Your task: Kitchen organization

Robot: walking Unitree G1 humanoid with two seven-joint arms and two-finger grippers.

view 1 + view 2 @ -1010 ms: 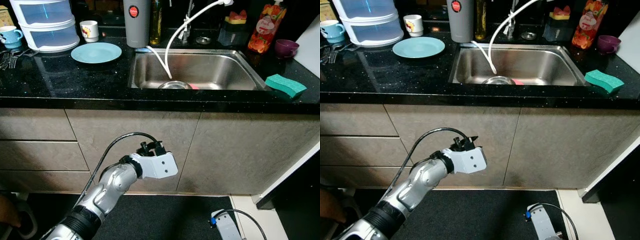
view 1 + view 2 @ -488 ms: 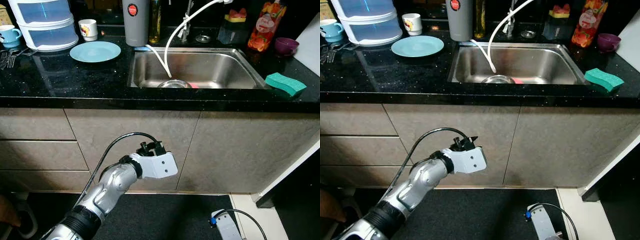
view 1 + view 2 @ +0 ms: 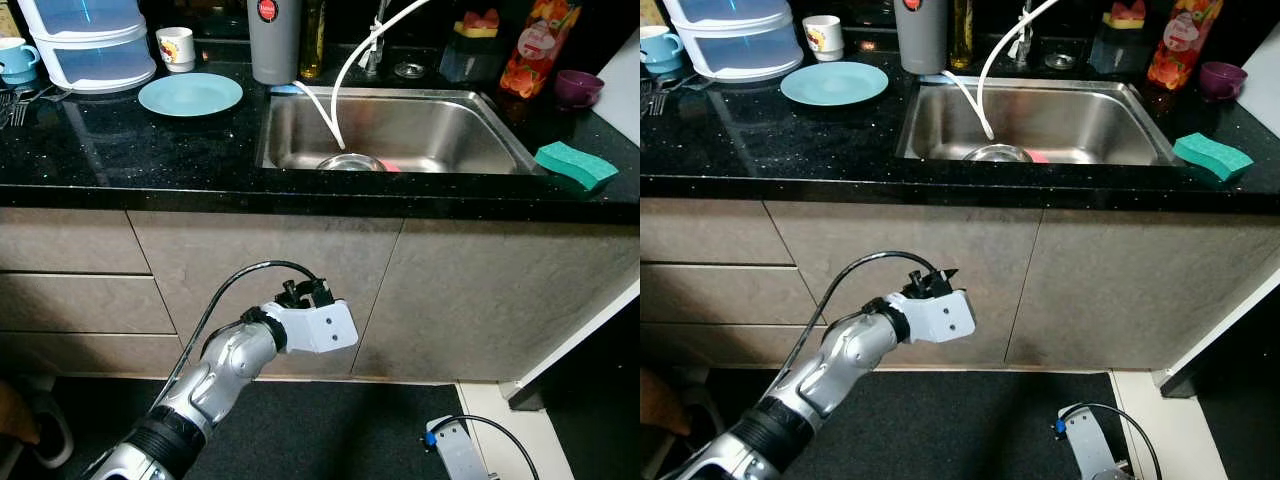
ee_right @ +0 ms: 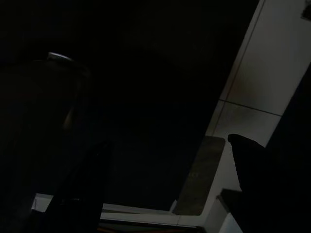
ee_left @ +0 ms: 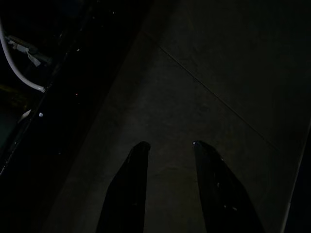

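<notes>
Bench: a black speckled bench (image 3: pixel 150 150) runs across the scene above grey-brown cabinet fronts (image 3: pixel 260 290).
Sink: a steel sink (image 3: pixel 500 140) is set into the bench; a metal bowl (image 3: pixel 351 162) lies at its bottom with something pink just beside it.
Hose: a white hose (image 3: pixel 345 65) curves from the tap area down into the sink, ending above the bowl.
Plate: a light blue plate (image 3: pixel 190 95) lies flat on the bench, left of the sink.
Cups: a white mug (image 3: pixel 176 48) stands behind the plate; a blue cup (image 3: pixel 15 60) is at the far left; a purple cup (image 3: pixel 578 88) is at the far right.
Containers: clear stacked drawers (image 3: pixel 85 45) stand left of the mug; a grey canister (image 3: pixel 274 40) stands at the sink's back left corner.
Sponge: a green sponge (image 3: pixel 572 166) rests on the bench, right of the sink.
Bottle: an orange-red bottle (image 3: pixel 528 50) stands behind the sink, near the purple cup.
Left hand: the left hand (image 5: pixel 170 145) is held low in front of the cabinet fronts, below the bench edge, its two black fingers (image 5: pixel 131 184) parted and grasping nothing.
Right hand: the right wrist view is very dark, and I cannot tell its state.
Floor: the white right hand with its cable (image 3: pixel 455 450) is held above the dark floor at lower right.
</notes>
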